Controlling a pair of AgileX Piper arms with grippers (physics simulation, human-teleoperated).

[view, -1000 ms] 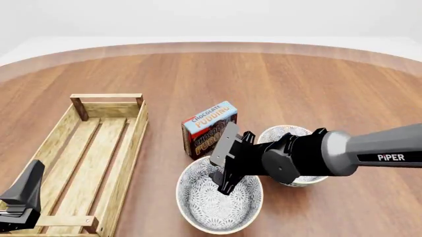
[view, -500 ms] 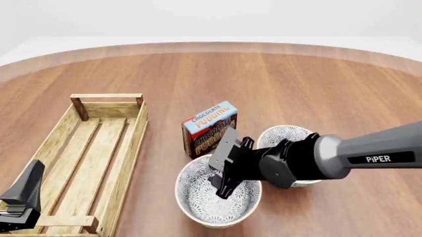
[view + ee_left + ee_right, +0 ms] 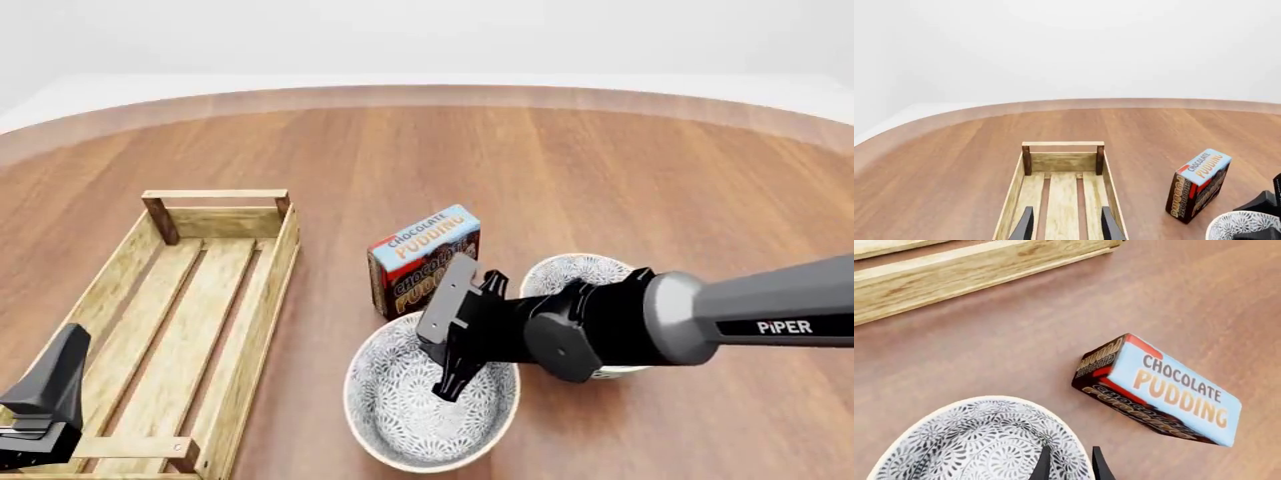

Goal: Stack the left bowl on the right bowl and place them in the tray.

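Hiding right bowl (image 3: pixel 583 272): right tool (image 3: pixel 454 375).

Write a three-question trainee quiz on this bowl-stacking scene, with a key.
1. True or false: the tray already holds a bowl.
2. Which arm's gripper grips the left bowl? A) left B) right
3. What stands just behind the bowls, between the tray and the right bowl?

Key
1. False; its slats lie bare.
2. B; the right gripper pinches the rim, the left gripper hangs over the tray.
3. The chocolate pudding box.

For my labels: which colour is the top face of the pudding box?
Light blue, on the pudding box; the right wrist view shows it best.
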